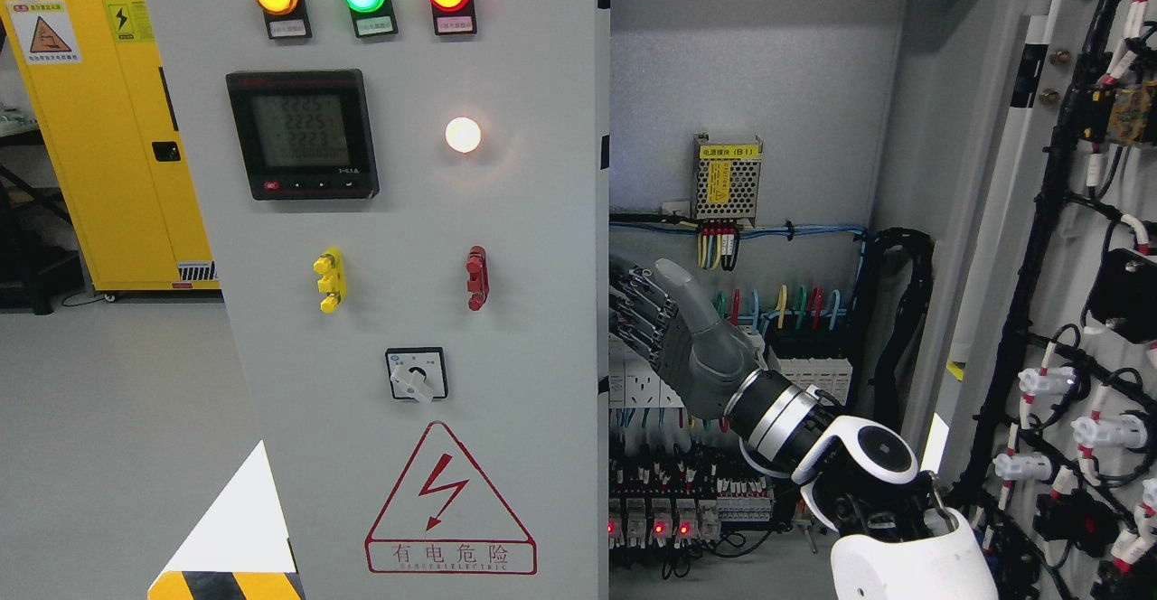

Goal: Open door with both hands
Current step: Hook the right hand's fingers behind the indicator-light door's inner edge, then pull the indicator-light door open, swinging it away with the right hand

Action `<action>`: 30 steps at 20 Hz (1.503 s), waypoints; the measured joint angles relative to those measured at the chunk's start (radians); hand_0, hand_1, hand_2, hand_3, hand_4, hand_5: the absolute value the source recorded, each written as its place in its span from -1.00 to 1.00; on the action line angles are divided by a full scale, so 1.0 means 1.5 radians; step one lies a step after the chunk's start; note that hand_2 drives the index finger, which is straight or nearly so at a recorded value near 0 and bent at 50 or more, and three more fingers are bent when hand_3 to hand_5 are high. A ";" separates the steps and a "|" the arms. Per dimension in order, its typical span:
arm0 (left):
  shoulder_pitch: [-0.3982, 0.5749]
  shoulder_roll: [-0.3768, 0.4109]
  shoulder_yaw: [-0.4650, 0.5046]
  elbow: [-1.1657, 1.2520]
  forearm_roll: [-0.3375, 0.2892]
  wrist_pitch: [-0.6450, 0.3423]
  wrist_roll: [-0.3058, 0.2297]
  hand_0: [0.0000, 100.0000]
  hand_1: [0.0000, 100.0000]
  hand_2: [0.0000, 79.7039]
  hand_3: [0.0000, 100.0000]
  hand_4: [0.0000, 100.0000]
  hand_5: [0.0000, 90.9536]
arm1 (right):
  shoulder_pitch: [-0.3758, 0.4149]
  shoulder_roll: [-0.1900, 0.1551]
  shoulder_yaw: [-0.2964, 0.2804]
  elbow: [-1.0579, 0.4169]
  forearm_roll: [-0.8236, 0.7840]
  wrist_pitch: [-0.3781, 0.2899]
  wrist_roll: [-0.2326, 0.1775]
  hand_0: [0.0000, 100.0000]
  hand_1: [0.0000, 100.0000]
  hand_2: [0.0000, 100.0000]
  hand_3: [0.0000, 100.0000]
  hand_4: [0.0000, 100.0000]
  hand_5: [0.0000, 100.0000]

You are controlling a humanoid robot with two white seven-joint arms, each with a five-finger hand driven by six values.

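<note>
Right hand (673, 329) inside cabinet, fingers hooked on left door (407, 311) inner edge; right door (1039, 266) already open. Next: push left door outward.

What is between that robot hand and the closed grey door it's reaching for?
Nothing visible. The right hand is already at the inner edge of the left door, its fingers reaching that edge in front of the wiring.

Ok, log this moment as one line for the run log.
right door: swung open | left door: closed | right hand: fingers behind left door's inner edge | left hand: not in view
</note>
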 measured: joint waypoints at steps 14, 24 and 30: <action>0.000 0.000 0.000 0.000 0.000 0.000 -0.001 -0.33 -0.65 -1.00 -1.00 -1.00 -1.00 | -0.005 0.016 -0.003 0.000 0.001 0.014 0.028 -0.57 -0.78 -1.00 -1.00 -1.00 -1.00; 0.000 0.000 0.000 0.000 0.000 0.000 -0.001 -0.33 -0.65 -1.00 -1.00 -1.00 -1.00 | -0.007 0.022 -0.008 0.000 -0.001 0.013 0.078 -0.57 -0.78 -1.00 -1.00 -1.00 -1.00; 0.000 0.000 0.000 0.000 0.000 -0.001 -0.001 -0.33 -0.65 -1.00 -1.00 -1.00 -1.00 | -0.005 0.020 -0.013 -0.003 -0.001 0.013 0.068 -0.57 -0.78 -1.00 -1.00 -1.00 -1.00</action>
